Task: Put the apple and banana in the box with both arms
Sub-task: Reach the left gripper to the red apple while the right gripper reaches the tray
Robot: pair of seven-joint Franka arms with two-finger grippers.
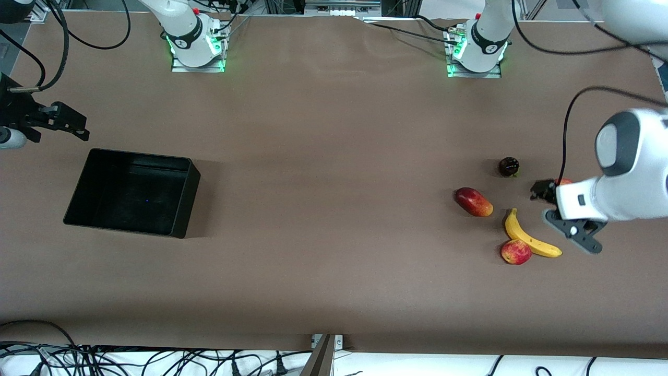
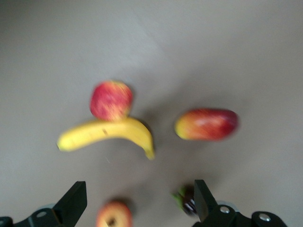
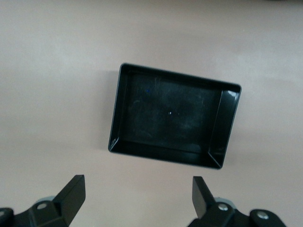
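In the front view you see a brown table with a black rectangular open-top plastic box (image 1: 133, 192), empty, toward the right arm's end. Well apart from the box, toward the left arm's end, lies one curved yellow banana (image 1: 529, 237), with one small red apple streaked with yellow (image 1: 516, 251) touching it on the side nearer the front camera. Farther from the front camera than the banana lie one elongated red mango-like fruit (image 1: 474, 201) and one small dark round fruit (image 1: 508, 166); one paler red apple (image 1: 563, 181) peeks out by the left gripper (image 1: 544, 191), which hovers well above the table near the banana. The right gripper (image 1: 65, 122) waits above the table beside the box. In the left wrist view, you see that gripper's black fingers (image 2: 71, 203) spread wide and holding nothing, with the banana (image 2: 108, 135), the streaked apple (image 2: 111, 100), the mango-like fruit (image 2: 207, 124) and the paler apple (image 2: 113, 215) below. In the right wrist view, fingers (image 3: 70, 196) are likewise wide and empty above the box (image 3: 226, 127). The first pick appears to be still to come; next, you would centre the left gripper over the banana or streaked apple, lower and close.
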